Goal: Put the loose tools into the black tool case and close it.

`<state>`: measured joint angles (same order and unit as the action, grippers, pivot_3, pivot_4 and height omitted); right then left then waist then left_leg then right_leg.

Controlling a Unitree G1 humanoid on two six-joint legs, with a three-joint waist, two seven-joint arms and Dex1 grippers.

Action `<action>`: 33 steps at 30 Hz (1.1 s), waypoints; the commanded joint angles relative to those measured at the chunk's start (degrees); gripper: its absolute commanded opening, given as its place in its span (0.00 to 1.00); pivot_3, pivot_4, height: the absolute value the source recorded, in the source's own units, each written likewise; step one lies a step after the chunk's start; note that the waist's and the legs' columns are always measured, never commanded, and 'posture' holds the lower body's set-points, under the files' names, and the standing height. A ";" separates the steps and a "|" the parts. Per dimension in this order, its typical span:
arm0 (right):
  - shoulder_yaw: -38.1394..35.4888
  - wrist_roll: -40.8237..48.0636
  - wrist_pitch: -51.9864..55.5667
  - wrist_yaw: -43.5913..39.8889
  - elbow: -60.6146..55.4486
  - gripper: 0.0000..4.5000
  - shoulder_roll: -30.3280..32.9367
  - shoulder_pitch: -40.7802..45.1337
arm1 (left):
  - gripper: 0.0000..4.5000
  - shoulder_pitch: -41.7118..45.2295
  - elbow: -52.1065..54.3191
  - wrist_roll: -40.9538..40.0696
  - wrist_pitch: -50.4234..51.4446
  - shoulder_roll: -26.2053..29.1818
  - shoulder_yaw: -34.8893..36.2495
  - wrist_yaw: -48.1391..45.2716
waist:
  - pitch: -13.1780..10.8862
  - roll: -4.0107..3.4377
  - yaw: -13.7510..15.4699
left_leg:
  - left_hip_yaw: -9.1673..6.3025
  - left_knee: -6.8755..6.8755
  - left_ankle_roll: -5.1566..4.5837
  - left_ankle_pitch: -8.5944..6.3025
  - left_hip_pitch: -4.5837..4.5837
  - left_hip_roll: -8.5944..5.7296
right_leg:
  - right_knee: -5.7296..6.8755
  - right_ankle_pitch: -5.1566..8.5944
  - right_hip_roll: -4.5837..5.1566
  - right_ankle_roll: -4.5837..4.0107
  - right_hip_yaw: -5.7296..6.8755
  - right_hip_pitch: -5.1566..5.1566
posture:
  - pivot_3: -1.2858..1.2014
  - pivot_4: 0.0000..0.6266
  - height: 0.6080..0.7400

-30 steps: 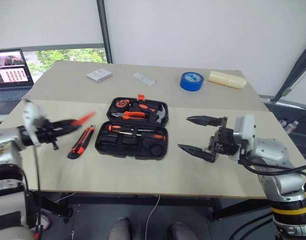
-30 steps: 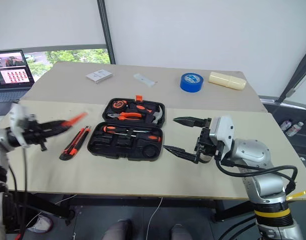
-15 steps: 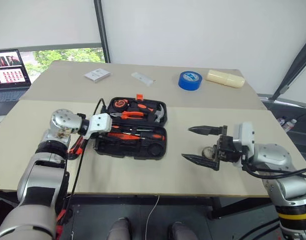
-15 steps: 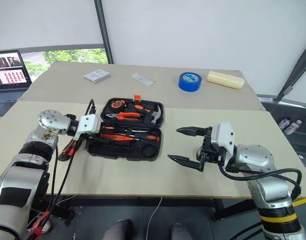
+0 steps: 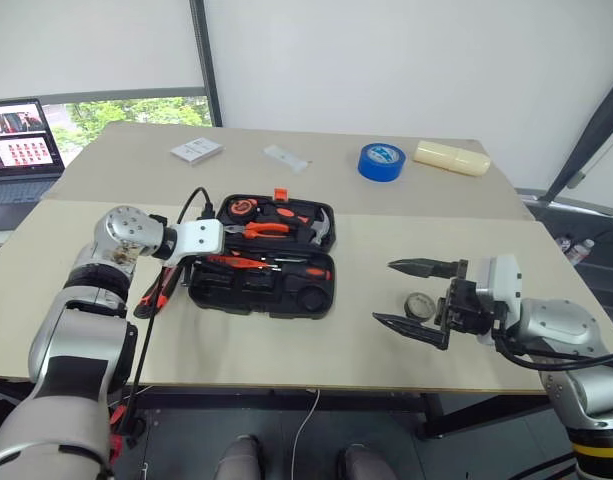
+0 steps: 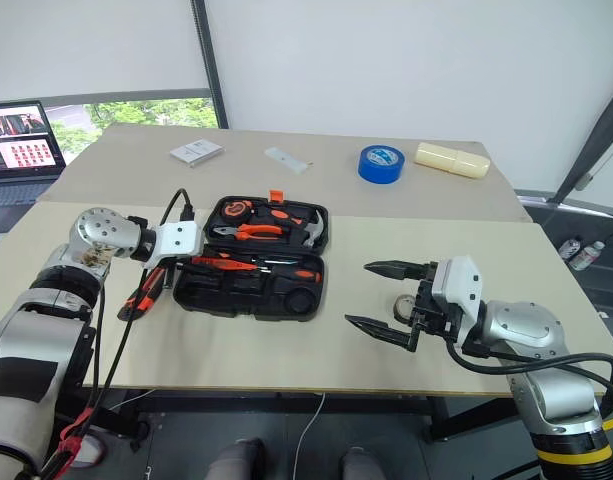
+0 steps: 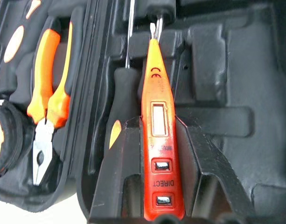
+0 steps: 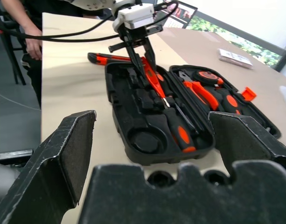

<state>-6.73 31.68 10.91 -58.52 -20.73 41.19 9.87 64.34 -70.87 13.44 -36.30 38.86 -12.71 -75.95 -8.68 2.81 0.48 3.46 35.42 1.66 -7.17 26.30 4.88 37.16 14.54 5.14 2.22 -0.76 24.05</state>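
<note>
Left end effector point(image 7: 162, 186) is clamped on the small all-red screwdriver point(image 7: 159, 126), tip aimed into the open black tool case point(image 5: 261, 285) at bench centre. To seat it well: line the shaft up with a free moulded recess, lower until it rests, then release. Right end effector point(image 5: 418, 298) is spread wide and empty, near the small dark grey tape roll point(image 5: 419, 303) at 3 o'clock of the case. Utility knife point(image 5: 154, 290) lies at 9 o'clock. Beige bench point(image 5: 286, 350); blue tape roll point(image 5: 382, 160) at 1 o'clock; laptop point(image 5: 21, 140) far at 10 o'clock, by a window.

Beige table point(image 5: 286, 345) bears open black tool case point(image 5: 263, 285).
</note>
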 commanded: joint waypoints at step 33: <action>-1.88 1.21 1.39 0.82 -2.90 1.00 0.32 -2.01 | 0.63 -1.29 -2.79 -11.41 2.40 -1.39 13.15 -3.92 | 0.00 -0.02 0.13 | -0.01 0.43 -0.12 0.06 0.18 0.02 | 0.05 -0.33 0.00 0.09 -0.05 0.02 | 0.52 0.24 1.00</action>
<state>-6.76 31.75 11.94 -58.34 -21.70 41.08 8.03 62.38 -74.80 5.38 -35.07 36.34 -2.25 -77.99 -8.68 2.79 0.61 3.44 35.85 1.51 -7.12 26.48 4.89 37.20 14.22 5.14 2.32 -0.81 24.06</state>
